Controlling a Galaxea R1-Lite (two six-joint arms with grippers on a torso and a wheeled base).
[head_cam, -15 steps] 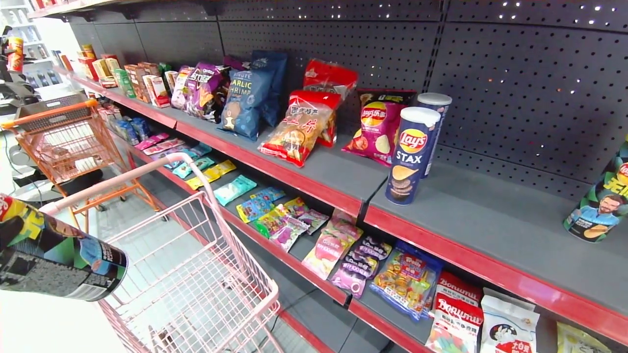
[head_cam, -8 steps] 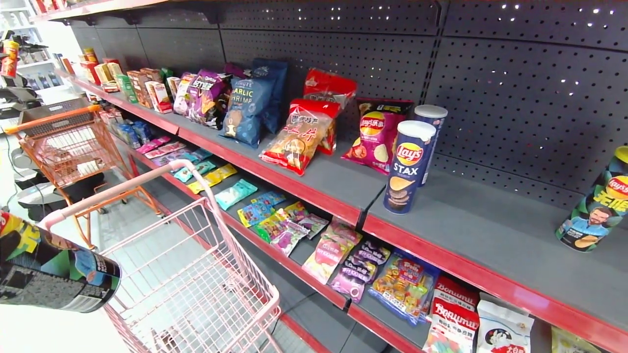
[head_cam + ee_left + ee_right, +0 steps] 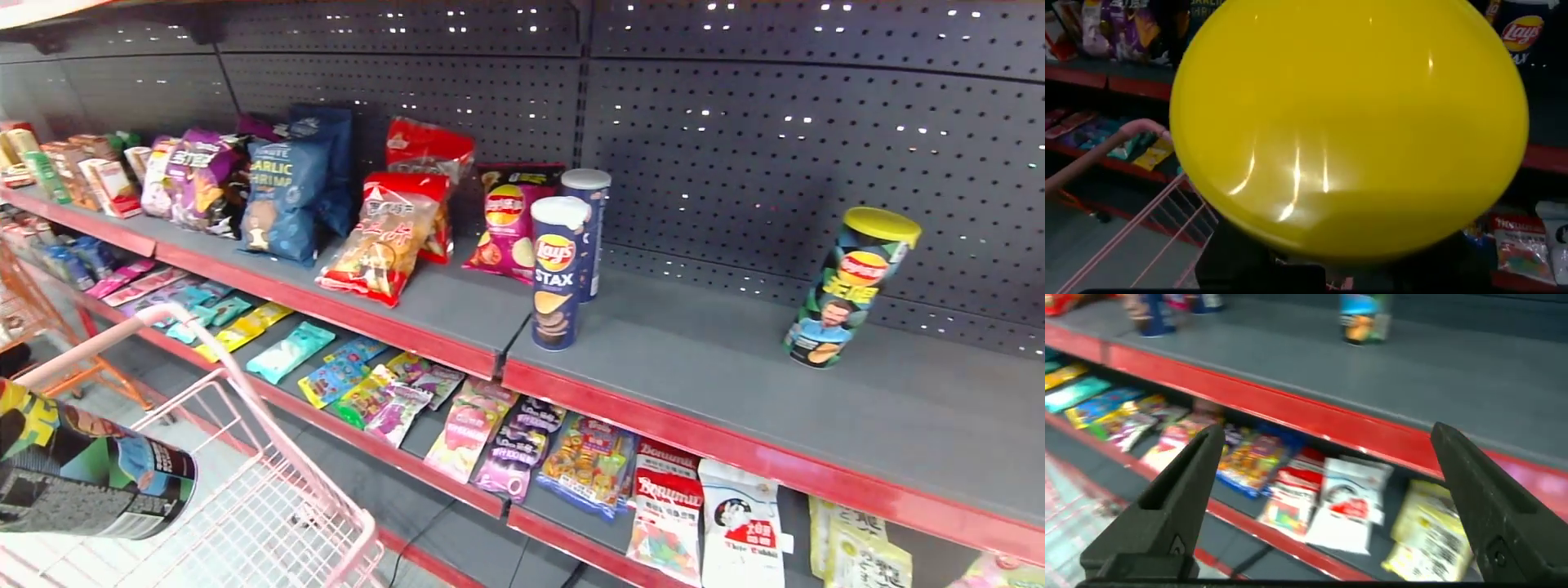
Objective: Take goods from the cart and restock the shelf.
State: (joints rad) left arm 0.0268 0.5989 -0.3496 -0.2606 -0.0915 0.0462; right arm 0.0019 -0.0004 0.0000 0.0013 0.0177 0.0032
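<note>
A black-and-green chip can (image 3: 90, 486) with a yellow lid (image 3: 1347, 122) hangs on its side over the pink cart (image 3: 269, 506) at the lower left of the head view. My left gripper is shut on it, its fingers hidden behind the can. A matching can (image 3: 849, 286) stands upright on the grey shelf (image 3: 735, 384), with bare board around it. My right gripper (image 3: 1327, 437) is open with nothing between its fingers (image 3: 1167, 514), facing the shelf's red front edge (image 3: 1315, 408).
Two blue chip cans (image 3: 557, 273) stand at the shelf joint, with snack bags (image 3: 384, 237) to their left. Candy and snack packets (image 3: 588, 461) lie on the lower shelf. Part of an orange cart (image 3: 24, 327) shows at the far left.
The head camera has swung to the right, so the shelf and carts slide left in the picture. The held can stays at the lower left.
</note>
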